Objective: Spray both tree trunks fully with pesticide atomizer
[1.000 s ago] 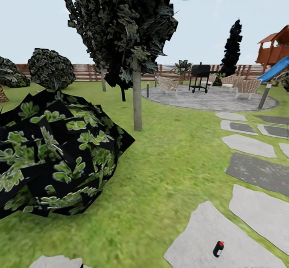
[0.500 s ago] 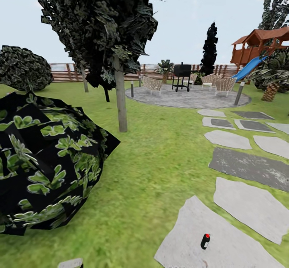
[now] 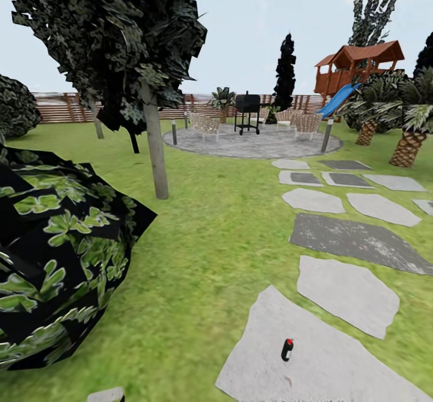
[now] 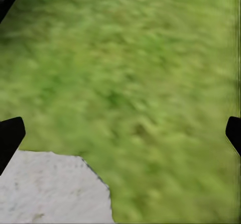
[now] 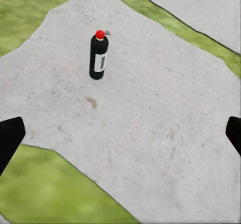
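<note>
Both grippers hang spread wide and empty: the left gripper over grass beside a stone edge, the right gripper over a grey stepping stone. On that stone stands the atomizer, upright, black with a red cap; its pale label is unreadable. Farther off, left, rises a tree trunk, with the slatted fence beyond.
</note>
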Motion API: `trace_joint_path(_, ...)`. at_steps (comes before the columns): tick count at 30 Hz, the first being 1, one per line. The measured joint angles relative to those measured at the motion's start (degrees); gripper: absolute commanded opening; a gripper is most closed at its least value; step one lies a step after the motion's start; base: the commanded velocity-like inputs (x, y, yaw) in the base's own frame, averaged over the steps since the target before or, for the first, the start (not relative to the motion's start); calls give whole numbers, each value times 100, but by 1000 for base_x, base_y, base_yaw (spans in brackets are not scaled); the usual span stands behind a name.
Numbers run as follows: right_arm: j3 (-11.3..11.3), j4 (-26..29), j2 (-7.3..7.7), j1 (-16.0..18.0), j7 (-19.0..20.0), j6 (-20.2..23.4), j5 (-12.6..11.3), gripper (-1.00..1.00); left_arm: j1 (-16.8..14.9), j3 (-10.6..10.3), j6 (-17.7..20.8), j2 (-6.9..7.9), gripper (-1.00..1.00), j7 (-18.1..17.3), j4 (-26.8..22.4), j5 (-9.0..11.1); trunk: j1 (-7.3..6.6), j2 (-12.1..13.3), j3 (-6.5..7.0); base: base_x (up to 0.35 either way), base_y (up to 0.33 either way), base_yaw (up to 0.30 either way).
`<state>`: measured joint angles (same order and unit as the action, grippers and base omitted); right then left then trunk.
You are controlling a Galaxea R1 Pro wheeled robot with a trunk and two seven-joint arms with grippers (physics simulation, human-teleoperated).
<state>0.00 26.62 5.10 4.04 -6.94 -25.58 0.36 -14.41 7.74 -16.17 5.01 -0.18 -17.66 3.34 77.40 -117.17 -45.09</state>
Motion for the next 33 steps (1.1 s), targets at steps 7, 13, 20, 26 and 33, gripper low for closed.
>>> trace_joint_path(7, 0, 1, 0, 0, 0, 0, 0, 100, 0, 0, 0, 0, 100, 0, 0, 0, 0, 0, 0, 0, 0, -265)
trace_joint_path(13, 0, 1, 0, 0, -1, 0, 0, 100, 0, 0, 0, 0, 100, 0, 0, 0, 0, 0, 0, 0, 0, -265)
trace_joint_path(20, 0, 1, 0, 0, -2, 0, 0, 100, 0, 0, 0, 0, 100, 0, 0, 0, 0, 0, 0, 0, 0, -265)
trace_joint_path(26, 0, 1, 0, 0, 0, 0, 0, 100, 0, 0, 0, 0, 100, 0, 0, 0, 0, 0, 0, 0, 0, -265)
trace_joint_path(33, 0, -3, 0, 0, -2, 0, 0, 100, 0, 0, 0, 0, 100, 0, 0, 0, 0, 0, 0, 0, 0, -265)
